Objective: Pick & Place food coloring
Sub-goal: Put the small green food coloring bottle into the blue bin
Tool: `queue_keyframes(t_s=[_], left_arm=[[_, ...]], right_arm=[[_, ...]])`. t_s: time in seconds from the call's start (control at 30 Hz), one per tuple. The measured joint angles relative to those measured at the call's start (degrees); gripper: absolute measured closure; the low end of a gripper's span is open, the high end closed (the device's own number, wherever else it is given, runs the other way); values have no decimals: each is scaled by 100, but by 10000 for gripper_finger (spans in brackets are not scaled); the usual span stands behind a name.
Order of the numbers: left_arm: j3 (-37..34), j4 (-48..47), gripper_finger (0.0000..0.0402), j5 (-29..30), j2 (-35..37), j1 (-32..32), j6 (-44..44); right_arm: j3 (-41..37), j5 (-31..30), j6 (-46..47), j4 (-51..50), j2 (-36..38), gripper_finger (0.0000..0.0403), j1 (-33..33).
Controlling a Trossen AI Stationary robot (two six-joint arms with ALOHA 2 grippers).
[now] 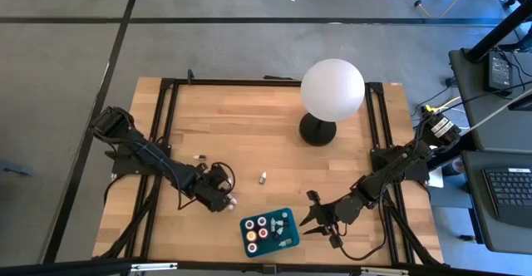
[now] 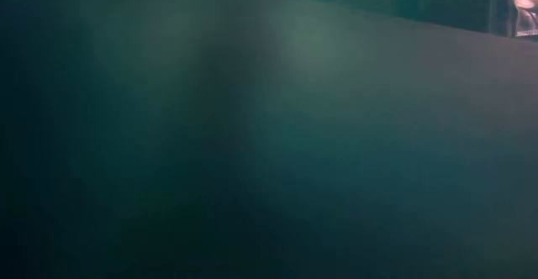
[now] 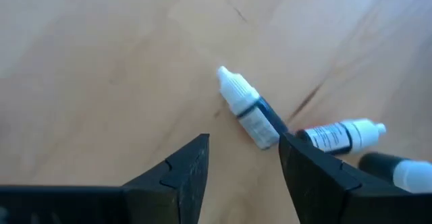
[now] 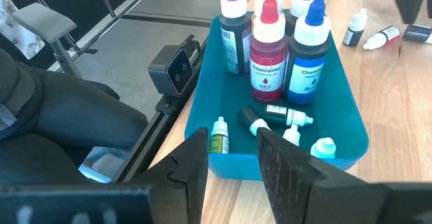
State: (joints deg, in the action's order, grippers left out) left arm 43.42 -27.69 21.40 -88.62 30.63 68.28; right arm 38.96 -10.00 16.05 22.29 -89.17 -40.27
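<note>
Wooden table (image 1: 266, 135) carrying loose white-capped food coloring bottles (image 3: 248, 107) before open left jaws (image 3: 243, 177); more in teal tray (image 4: 202, 109). Right jaws (image 4: 229, 163) parted, empty, beside tray. Lamp (image 1: 332, 91) behind.

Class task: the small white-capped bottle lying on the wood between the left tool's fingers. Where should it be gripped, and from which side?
Grip the small bottle across its labelled body, not the tapered white cap, coming straight down from above. It lies flat on the table, so its round sides are free. The left tool is open.
</note>
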Motion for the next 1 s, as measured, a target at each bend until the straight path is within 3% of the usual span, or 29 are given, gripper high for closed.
queue_keyframes(t_s=[0.33,1.0], left_arm=[[4,189,226,194,564,-262,544],[4,508,227,384,534,-269,480]], right_arm=[[0,-2,2,-97,0,274,0],[0,-2,8,-129,0,274,0]])
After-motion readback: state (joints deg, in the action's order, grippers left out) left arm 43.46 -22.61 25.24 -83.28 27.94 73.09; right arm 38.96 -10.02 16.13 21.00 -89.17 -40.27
